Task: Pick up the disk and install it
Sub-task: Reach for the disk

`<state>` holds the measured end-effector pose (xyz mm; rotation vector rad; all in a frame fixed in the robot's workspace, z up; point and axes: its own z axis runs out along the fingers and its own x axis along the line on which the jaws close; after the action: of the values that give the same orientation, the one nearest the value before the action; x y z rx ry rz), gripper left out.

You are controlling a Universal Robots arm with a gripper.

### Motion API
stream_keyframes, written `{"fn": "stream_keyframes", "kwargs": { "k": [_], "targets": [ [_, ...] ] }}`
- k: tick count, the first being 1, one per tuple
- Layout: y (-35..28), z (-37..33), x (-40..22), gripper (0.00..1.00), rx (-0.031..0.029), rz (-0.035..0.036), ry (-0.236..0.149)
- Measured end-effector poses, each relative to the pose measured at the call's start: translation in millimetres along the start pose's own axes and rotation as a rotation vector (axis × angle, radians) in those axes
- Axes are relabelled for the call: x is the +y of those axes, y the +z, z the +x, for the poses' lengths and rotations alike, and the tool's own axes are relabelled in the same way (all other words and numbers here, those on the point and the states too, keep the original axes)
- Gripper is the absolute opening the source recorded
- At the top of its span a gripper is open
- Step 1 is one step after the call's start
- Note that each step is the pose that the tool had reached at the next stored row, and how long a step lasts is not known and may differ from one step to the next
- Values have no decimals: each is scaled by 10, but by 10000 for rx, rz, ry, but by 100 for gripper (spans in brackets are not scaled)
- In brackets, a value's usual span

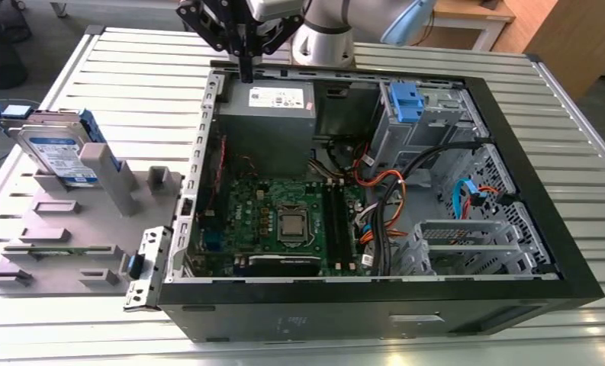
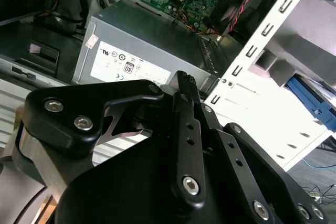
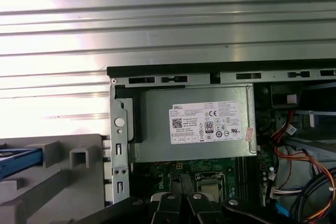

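**Black gripper (image 1: 246,74) over the edge of the open computer, flat silver disk (image 1: 60,155) off to the side**

I see a big silver ribbed metal table (image 1: 139,69) with an open black computer case (image 1: 363,309) lying on it. On the exterior view's left, just beside the case, is a grey blocky stand (image 1: 78,229). The disk, with its white-and-blue label and blue side rails, stands upright in that stand, well apart from the gripper. A grey metal box with a white sticker (image 1: 266,114) sits inside the case. The gripper hangs near that box with its fingers pressed together, holding nothing.
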<state>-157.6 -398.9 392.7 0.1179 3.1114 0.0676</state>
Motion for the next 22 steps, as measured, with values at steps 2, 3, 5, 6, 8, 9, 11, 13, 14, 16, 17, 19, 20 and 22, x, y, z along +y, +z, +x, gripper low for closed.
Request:
{"fn": "stream_keyframes", "kwargs": {
  "k": [2,3,5,6,8,9,11,13,14,16,17,19,20,22],
  "targets": [
    [1,19,-2,11,0,-1,0],
    [1,29,-2,11,0,0,0],
    [1,48,-4,11,0,0,0],
    [2,55,-4,11,-1,-1,0],
    [2,69,-5,11,-1,-1,0],
    [1,75,-6,11,0,0,0],
    [1,87,-6,11,0,0,0],
    [1,92,-7,11,0,0,0],
    [1,94,-7,11,0,0,0],
    [1,96,-7,11,0,0,0],
    [0,96,-7,11,0,0,0],
    [1,96,-7,11,0,0,0],
    [1,96,-7,11,0,0,0],
    [1,97,-7,11,0,0,0]
  ]
}}
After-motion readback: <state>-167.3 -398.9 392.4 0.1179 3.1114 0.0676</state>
